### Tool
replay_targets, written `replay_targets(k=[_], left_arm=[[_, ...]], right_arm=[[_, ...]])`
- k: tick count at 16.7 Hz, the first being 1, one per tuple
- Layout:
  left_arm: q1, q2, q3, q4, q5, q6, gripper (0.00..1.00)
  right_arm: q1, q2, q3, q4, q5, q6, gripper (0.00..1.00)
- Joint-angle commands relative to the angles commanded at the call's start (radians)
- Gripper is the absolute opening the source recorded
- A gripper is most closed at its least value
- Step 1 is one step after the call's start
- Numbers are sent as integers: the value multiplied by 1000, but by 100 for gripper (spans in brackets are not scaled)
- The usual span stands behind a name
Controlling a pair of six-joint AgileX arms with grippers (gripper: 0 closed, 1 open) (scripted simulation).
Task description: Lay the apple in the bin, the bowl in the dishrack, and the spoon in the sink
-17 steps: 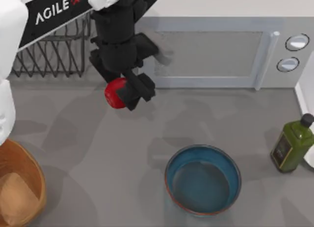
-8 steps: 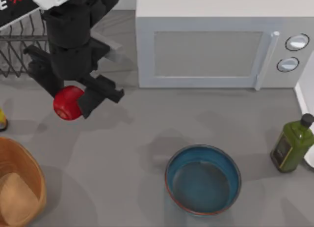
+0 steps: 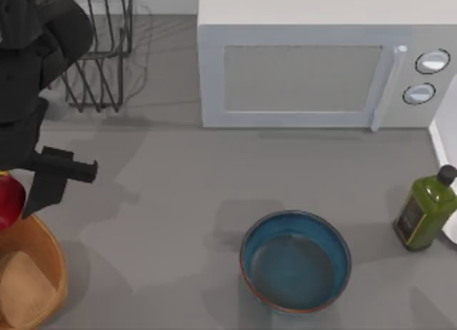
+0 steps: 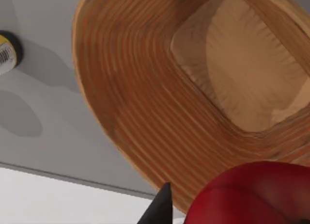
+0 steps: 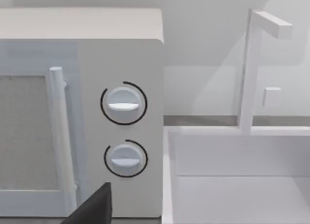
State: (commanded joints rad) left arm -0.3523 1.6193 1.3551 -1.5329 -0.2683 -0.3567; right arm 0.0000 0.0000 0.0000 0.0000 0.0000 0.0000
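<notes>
Even, bright rendered light; soft grey shadows, perhaps slightly blurred

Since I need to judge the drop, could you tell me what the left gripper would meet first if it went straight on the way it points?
Probably the bin: the left gripper holds the apple and looks down into the bin's hollow, though depth is unclear.
</notes>
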Motion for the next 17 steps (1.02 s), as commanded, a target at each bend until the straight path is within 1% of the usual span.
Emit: replay_targets(k=[2, 7, 14, 17], left_arm=[[5, -17, -16, -3, -9, -17, 0], [1, -15, -30, 16, -7, -6, 0], [62, -34, -279, 254, -21, 42, 0], [70, -40, -305, 281, -23, 48, 0]], right_arm=[[0, 0, 0, 0, 0, 0, 100], [0, 0, 0, 0, 0, 0, 100], [0, 0, 0, 0, 0, 0, 100], [0, 0, 0, 0, 0, 0, 100]])
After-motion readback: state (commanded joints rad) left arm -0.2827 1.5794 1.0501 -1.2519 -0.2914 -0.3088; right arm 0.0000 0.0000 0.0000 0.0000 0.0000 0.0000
